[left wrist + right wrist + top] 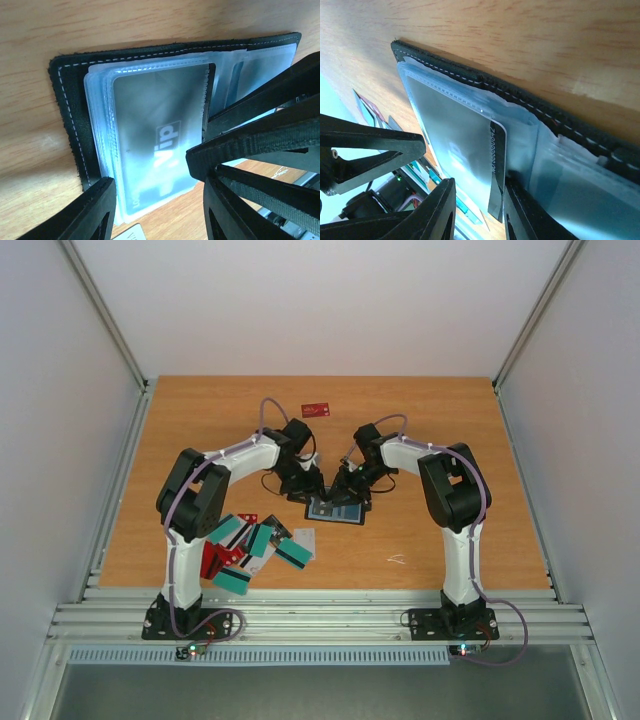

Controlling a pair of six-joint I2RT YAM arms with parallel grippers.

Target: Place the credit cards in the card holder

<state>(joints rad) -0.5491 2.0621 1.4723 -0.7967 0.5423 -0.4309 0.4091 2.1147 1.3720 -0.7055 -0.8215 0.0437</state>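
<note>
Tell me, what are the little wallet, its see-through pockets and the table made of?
The card holder looks like black leather or faux leather: matte, with pale stitching along its edge. Its clear sleeves look like soft glossy plastic, with crimped seams and reflections. The table looks like wood or wood-look laminate, showing orange-brown grain.

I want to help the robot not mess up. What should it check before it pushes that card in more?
1. Card holder lies open on the table: ok.
2. Grey card sits inside a clear sleeve: ok.
3. Card pushed fully home: cannot tell.
4. Right gripper partly open at the card's striped edge: ok.
5. Left gripper over the holder, jaws apart: ok.
6. More credit cards waiting near the left arm: ok.
</note>
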